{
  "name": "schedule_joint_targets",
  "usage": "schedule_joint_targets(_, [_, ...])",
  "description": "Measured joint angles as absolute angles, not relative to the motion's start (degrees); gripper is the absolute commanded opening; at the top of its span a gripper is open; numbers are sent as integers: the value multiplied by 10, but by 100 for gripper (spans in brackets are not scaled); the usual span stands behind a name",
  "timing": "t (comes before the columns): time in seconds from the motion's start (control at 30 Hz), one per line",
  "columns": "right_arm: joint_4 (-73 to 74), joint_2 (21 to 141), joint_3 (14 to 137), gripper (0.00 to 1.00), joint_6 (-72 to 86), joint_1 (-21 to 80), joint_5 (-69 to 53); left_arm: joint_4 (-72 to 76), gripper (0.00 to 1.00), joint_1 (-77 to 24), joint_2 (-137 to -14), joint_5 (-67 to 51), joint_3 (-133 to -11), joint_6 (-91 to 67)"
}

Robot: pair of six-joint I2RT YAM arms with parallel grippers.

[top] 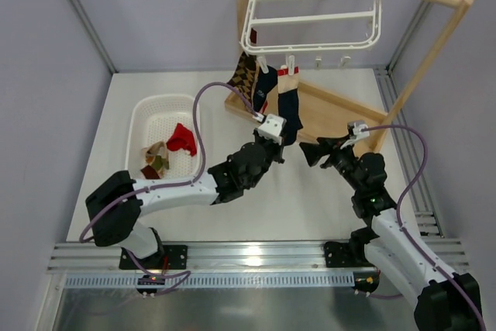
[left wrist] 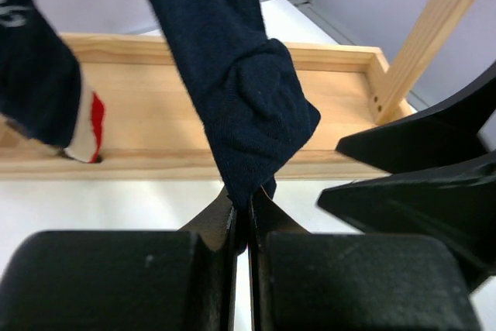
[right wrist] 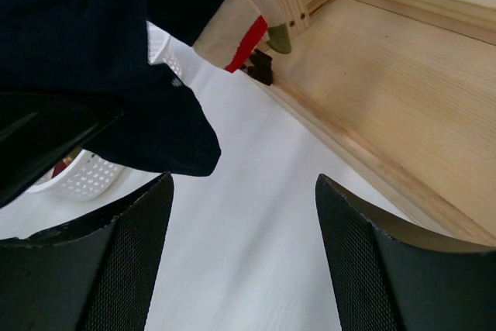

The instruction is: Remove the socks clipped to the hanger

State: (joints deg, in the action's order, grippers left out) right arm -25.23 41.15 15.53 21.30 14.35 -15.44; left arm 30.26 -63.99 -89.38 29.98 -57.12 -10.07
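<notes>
The white hanger (top: 310, 5) hangs from the wooden rail at the top. Three socks are clipped to its front rim: a brown argyle one (top: 244, 75), a navy one (top: 266, 87) and a navy one with a cream top (top: 290, 102). My left gripper (top: 285, 139) is shut on the toe of that last navy sock (left wrist: 248, 98), its tips (left wrist: 246, 203) pinching the fabric. My right gripper (top: 311, 151) is open and empty just right of it, with the sock's heel near its left finger (right wrist: 132, 253).
A white slotted basket (top: 141, 114) at the left holds a red sock (top: 183, 139) and a cream striped one (top: 155, 159). The wooden stand's tray base (top: 325, 110) lies behind the grippers, with an upright post (top: 422, 67) at the right. My right fingers (left wrist: 418, 191) show in the left wrist view.
</notes>
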Motion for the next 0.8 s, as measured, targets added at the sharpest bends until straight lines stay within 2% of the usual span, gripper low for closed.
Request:
schedule_joint_targets(0.3, [-174,408,292,75,196,171,-135,297,0,-641,-851,338,-535,-103])
schedule_joint_targets(0.57, [-124,455,452,76,163,175,-121,286,0,-668,-847,361,-535,-101])
schedule_joint_targets(0.8, [-96,485,531,76,145,199,-99,282,0,-705,-851,411,-542,-81])
